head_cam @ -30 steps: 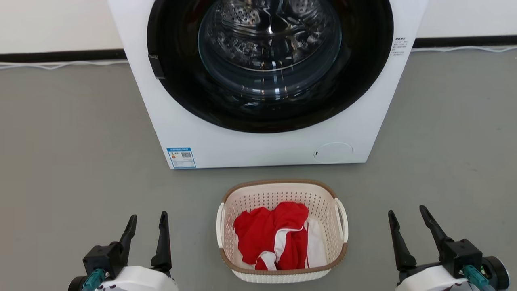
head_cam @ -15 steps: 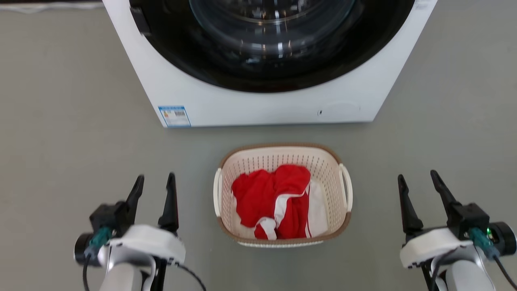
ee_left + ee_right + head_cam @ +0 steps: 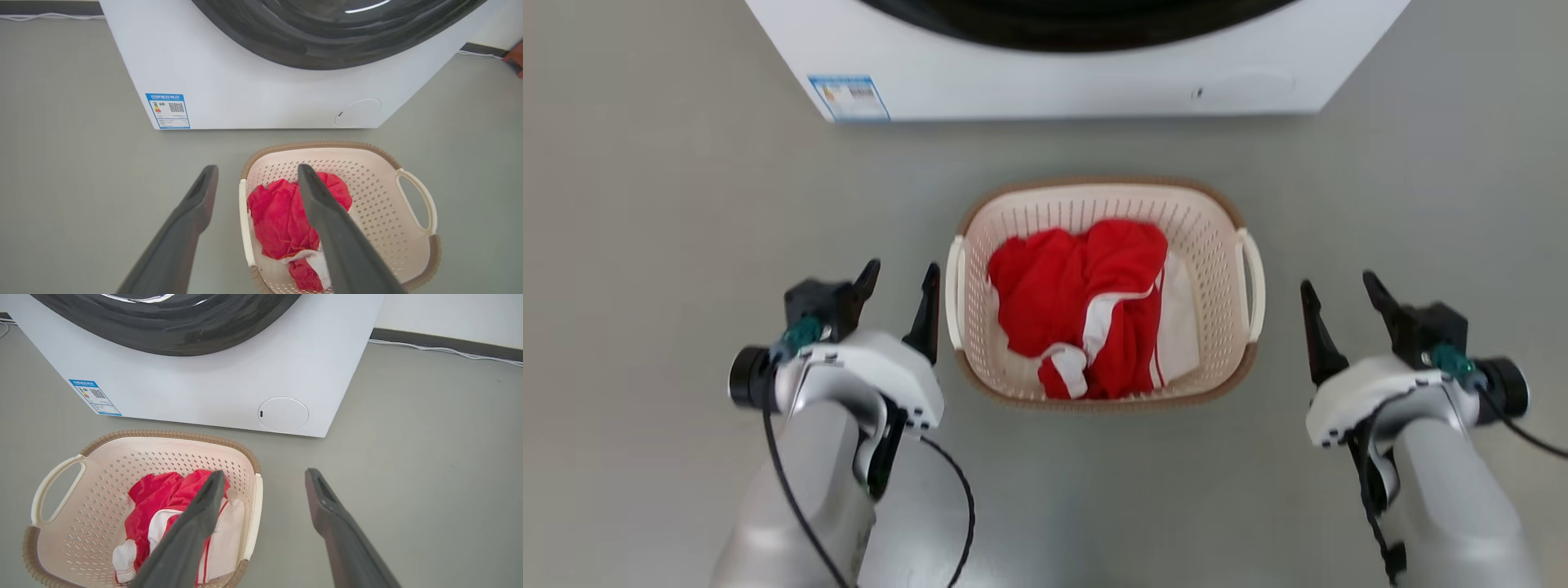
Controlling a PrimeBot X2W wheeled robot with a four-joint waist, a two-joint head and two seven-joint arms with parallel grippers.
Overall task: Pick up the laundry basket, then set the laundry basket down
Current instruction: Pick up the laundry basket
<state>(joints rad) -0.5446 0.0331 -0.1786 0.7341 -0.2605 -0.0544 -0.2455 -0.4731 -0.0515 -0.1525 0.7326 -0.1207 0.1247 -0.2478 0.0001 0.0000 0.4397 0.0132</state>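
Observation:
The cream perforated laundry basket (image 3: 1217, 237) with its brown rim stands on the grey floor in front of the washing machine, holding red and white clothes (image 3: 1086, 294). My left gripper (image 3: 902, 268) is open just left of the basket's left loop handle (image 3: 953, 286), its inner finger close beside it. In the left wrist view, the gripper (image 3: 257, 167) straddles that handle (image 3: 242, 220), apart from it. My right gripper (image 3: 1338, 282) is open a little to the right of the right handle (image 3: 1255, 282). In the right wrist view, the gripper (image 3: 265, 473) hangs over that handle (image 3: 255, 514).
The white washing machine (image 3: 1054, 82) stands right behind the basket, with a blue label (image 3: 848, 96) at its lower left corner. Bare grey floor (image 3: 645, 245) lies on both sides. A white cable (image 3: 449, 350) runs along the wall's dark skirting.
The head camera has tilted down, so the whole picture shifted. Both arms have reached forward and inward toward the basket's sides, the left one nearly to its handle. Both grippers stayed open.

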